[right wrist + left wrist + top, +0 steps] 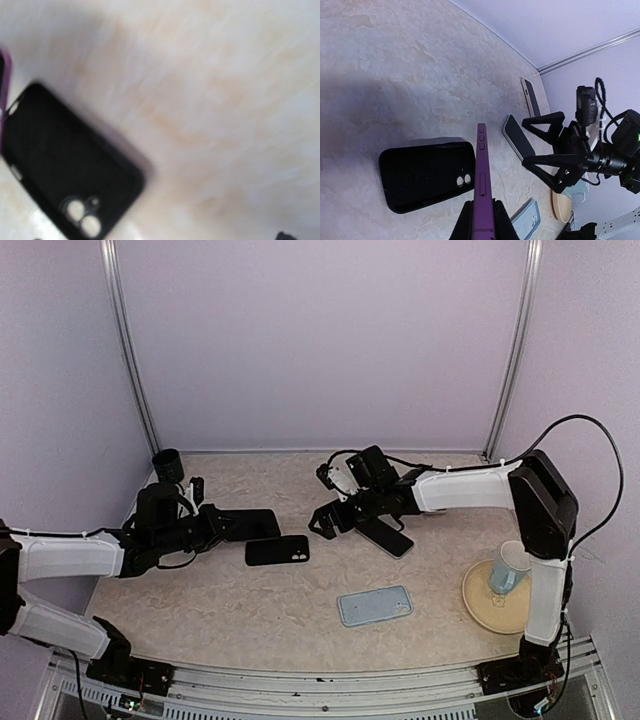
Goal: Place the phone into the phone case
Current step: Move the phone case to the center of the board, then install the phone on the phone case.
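Note:
My left gripper [222,525] is shut on a purple phone [252,523] and holds it on edge well above the table. In the left wrist view the phone [482,170] runs edge-on from between my fingers [464,220]. A black phone case [277,550] lies flat right beside it, camera cutout up [425,175]. My right gripper [325,520] is open and empty over the table's middle, also in the left wrist view [542,142]. The blurred right wrist view shows the black case [65,180] and none of its own fingers.
A second dark phone [386,537] lies by the right gripper. A light blue case [375,605] lies near the front. A tan plate [480,605] with a pale cup [508,567] is at the right. A black cup [167,465] stands back left.

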Robot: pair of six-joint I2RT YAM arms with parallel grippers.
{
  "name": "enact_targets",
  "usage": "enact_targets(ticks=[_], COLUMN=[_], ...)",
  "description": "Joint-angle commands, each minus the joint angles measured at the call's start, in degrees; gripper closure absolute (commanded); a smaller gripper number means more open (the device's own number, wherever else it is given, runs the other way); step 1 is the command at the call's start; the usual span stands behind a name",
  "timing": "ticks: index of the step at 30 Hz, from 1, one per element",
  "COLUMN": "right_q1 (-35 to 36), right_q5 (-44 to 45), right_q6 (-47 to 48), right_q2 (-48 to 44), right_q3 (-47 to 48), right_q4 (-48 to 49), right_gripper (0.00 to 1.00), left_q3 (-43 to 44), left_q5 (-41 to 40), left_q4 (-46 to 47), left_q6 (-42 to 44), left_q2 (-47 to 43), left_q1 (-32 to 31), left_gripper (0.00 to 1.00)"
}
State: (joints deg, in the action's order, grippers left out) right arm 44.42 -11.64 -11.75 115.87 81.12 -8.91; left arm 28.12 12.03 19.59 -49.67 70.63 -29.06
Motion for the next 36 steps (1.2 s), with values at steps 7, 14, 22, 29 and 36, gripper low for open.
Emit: enact_targets(ticks=[7,14,22,29,36], right_q1=[-0.46,-0.48,-0.54,-0.57,-0.53], right_q5=[5.42,-7.59,-13.21,-16.67,-18.00], right_q6=[16.29,24.28,28.48,29.85,30.31], right_q2=[-11.14,-10.45,-8.24,-6.18,-5.75], right_q3=[-9.09,-8.27,-8.13,-6.96,-7.54], right_q4=[8.71,9.24,7.69,6.29,6.90], right_gripper=[0.00,0.00,0.00,0.00,0.00], left_q3=[7.23,12.22,17.17,19.05,20.24], left_q5=[13.16,18.02,23.25,24.04,23.93], left_q4=[1.94,-2.71,-7.24,-8.76,-8.96], left_q6=[1.85,1.07,2.71,3.86,3.80], left_q2=[6.25,12.04,18.61,22.46,24.69], left_q1=[1.37,2.25,3.98,5.03,5.26], left_gripper=[1.00,1.00,1.00,1.00,1.00])
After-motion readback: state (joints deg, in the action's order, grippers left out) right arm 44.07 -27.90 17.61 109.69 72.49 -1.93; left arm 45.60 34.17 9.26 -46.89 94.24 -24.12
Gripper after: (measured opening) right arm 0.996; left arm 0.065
